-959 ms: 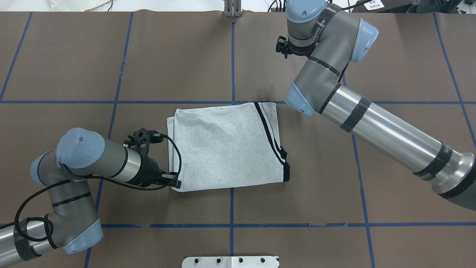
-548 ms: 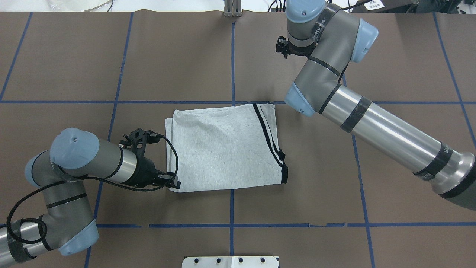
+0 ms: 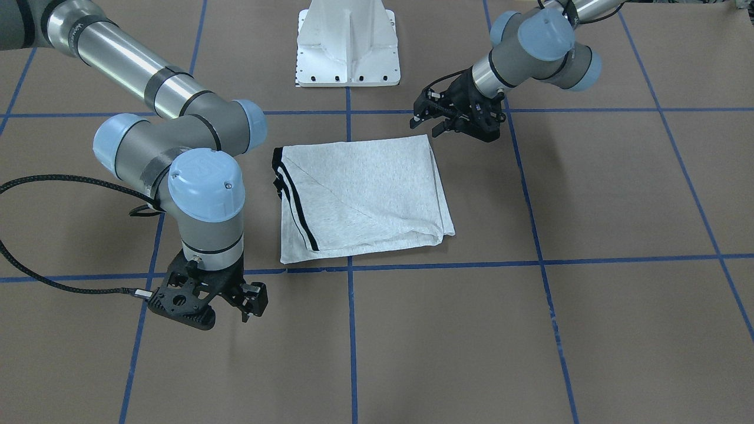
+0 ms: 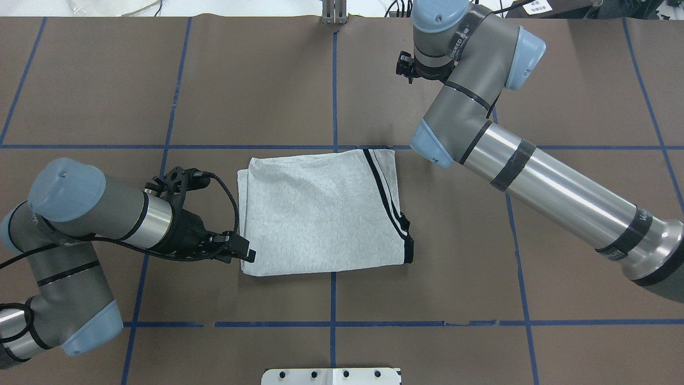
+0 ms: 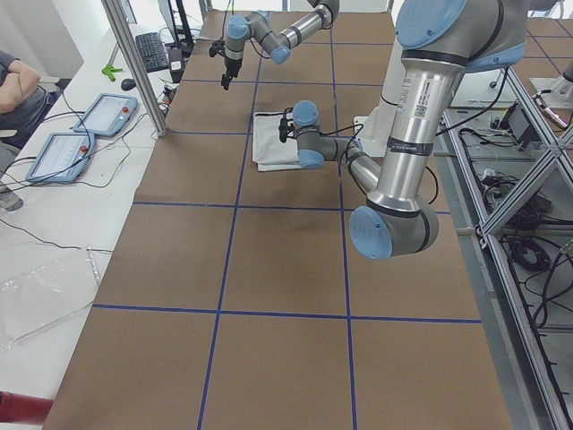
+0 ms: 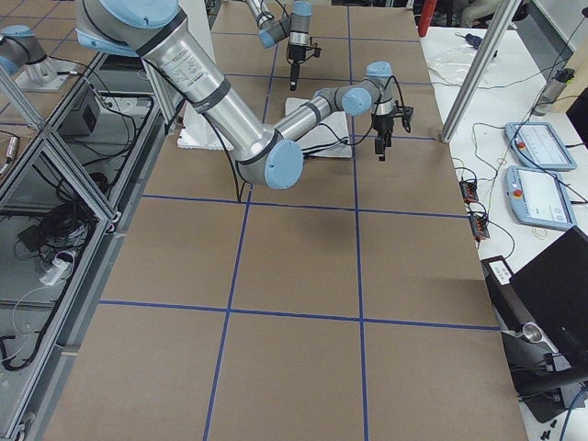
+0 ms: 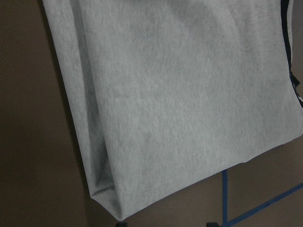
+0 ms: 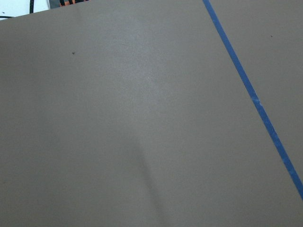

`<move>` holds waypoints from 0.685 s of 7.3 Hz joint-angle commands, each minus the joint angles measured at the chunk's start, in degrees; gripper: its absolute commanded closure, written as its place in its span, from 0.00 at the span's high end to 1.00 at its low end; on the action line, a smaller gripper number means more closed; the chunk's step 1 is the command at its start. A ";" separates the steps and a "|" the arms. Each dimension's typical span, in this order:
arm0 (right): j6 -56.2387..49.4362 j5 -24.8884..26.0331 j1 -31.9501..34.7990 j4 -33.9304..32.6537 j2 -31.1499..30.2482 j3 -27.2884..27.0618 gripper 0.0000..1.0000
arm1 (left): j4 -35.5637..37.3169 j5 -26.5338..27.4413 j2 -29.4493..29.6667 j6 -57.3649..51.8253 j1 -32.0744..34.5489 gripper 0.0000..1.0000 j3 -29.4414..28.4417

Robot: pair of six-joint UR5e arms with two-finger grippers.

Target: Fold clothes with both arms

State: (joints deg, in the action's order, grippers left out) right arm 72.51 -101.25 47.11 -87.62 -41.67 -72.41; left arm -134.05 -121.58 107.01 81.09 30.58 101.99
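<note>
pedestal (image 3: 347, 47) well clear of t-shirt (image 3: 359, 194)

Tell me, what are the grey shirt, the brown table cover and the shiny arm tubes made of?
T-shirt: soft knit, probably cotton jersey; matte, heathered fleck, limp folds.
Table cover: looks like brown paper or card, matte, flat; blue lines look like tape.
Arm tube: seemingly brushed metal, with a bright streak of glare along it.

The left arm (image 4: 123, 214) is folded at the elbow and sits low, its hand (image 3: 428, 124) tilted downward with the fingers spread apart. The right arm (image 4: 556, 187) stretches toward the counter's (image 4: 267, 80) edge opposite the robot's base. Its hand (image 3: 250, 305) points straight down, finger spacing unclear.
</note>
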 commanded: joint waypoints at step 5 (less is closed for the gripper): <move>-0.17 0.00 0.00 0.08 -0.52 -0.01 1.00 | -0.43 3.02 1.79 1.35 -3.50 0.65 -5.31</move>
State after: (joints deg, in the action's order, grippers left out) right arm 72.35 -101.27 47.09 -87.48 -42.15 -72.42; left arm -134.47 -118.60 108.87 82.32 27.87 96.88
